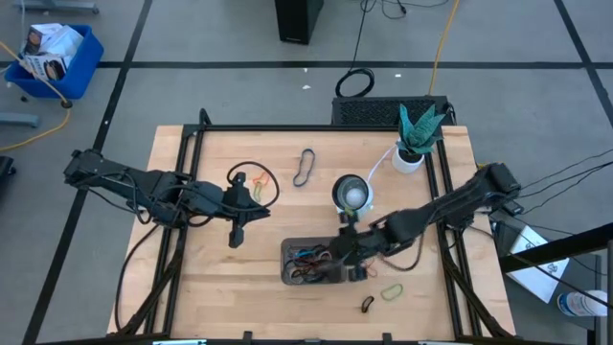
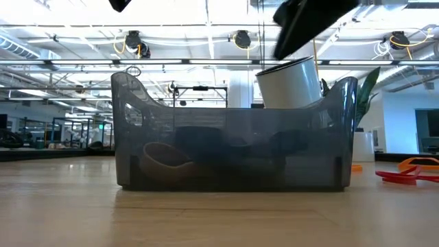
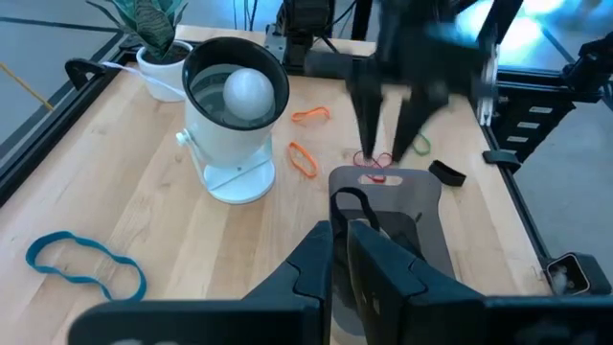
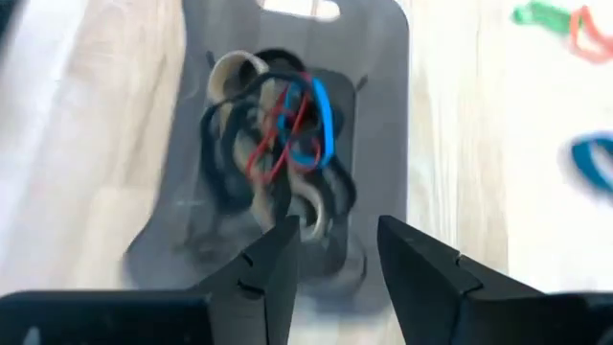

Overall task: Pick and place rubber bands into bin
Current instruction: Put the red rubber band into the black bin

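Right gripper [image 4: 333, 251] hangs directly over the bin [image 4: 383, 115], your fingers parted with nothing between them, so you are likely over the drop spot. Below lies a tangle of rubber bands [image 4: 278, 134]: thin, floppy loops in black, tan, red and blue on smooth dark grey plastic with rounded corners. More loops wait on the pale wood, including a green one [image 1: 391, 291]. Your left gripper [image 1: 236, 230] hovers well apart, near a black loop [image 1: 251, 184], fingers narrow and empty.
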